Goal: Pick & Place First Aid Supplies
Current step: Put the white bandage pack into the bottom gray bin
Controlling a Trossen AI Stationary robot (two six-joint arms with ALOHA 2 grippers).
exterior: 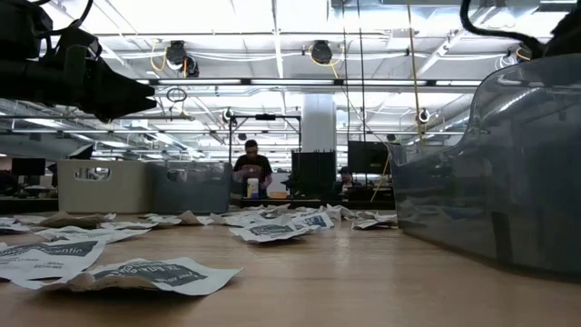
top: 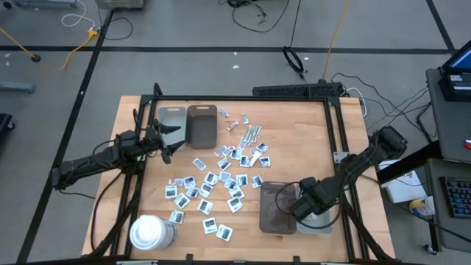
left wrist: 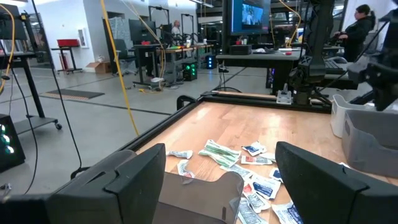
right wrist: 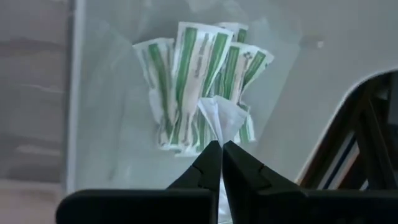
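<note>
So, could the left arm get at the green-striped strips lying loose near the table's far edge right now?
Probably yes: the left gripper hangs open over the table, and the green-striped strips lie uncovered past the brown tray, which it would have to clear.

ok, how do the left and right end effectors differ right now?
The left end effector is wide open and empty. The right end effector is pinched shut on a strip. The left sits by the brown tray, the right over the clear tray. Both are at a tray.
</note>
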